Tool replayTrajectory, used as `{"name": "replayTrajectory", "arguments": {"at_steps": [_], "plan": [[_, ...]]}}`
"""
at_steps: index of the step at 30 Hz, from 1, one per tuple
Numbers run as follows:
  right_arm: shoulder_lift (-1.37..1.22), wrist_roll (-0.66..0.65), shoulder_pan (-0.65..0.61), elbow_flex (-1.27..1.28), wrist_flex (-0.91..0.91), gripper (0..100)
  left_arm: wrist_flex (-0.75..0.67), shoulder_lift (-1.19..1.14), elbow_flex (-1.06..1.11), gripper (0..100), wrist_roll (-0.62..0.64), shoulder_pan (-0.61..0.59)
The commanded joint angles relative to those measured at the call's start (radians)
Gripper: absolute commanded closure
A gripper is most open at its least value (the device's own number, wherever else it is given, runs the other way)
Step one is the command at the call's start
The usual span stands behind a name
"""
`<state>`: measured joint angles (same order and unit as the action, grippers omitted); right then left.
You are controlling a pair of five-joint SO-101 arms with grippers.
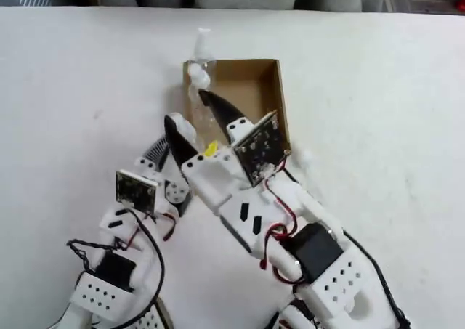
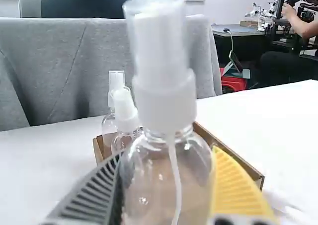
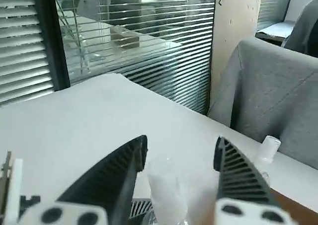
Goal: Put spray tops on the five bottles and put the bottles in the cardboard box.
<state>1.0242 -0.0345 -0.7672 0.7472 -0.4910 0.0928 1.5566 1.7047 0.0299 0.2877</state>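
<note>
A clear bottle [image 2: 164,175] with a white spray top [image 2: 161,86] stands upright in my left gripper [image 2: 164,197], which is shut on its body between a grey ribbed finger [image 2: 94,195] and a yellow one [image 2: 236,190]. My right gripper [image 3: 181,143] is open, its black fingers [image 1: 221,110] straddling that spray top [image 3: 164,190] without touching it. This happens at the near left part of the cardboard box [image 1: 280,89]. Two bottles with spray tops [image 1: 197,64] stand in the box's far left corner [image 2: 117,115].
The box's right half [image 1: 251,89] has free floor. White table [image 1: 378,111] lies open to the right, left and behind the box. Both arms crowd the table's near side. Grey chair backs [image 2: 49,71] stand beyond the far edge.
</note>
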Motion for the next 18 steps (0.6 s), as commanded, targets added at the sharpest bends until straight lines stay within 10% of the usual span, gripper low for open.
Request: {"name": "replayTrajectory", "arguments": {"at_steps": [1, 5, 18], "plan": [[-0.002, 0.006, 0.012, -0.055, -0.004, 85.9, 0.005, 0.013, -0.005, 98, 0.011, -0.012], [-0.002, 0.0, 0.01, -0.054, 0.038, 99.1, 0.005, 0.013, -0.005, 98, 0.011, -0.012], [0.024, 0.0, -0.108, 0.054, 0.002, 98.4, 0.021, 0.013, -0.005, 98, 0.011, -0.012]]}}
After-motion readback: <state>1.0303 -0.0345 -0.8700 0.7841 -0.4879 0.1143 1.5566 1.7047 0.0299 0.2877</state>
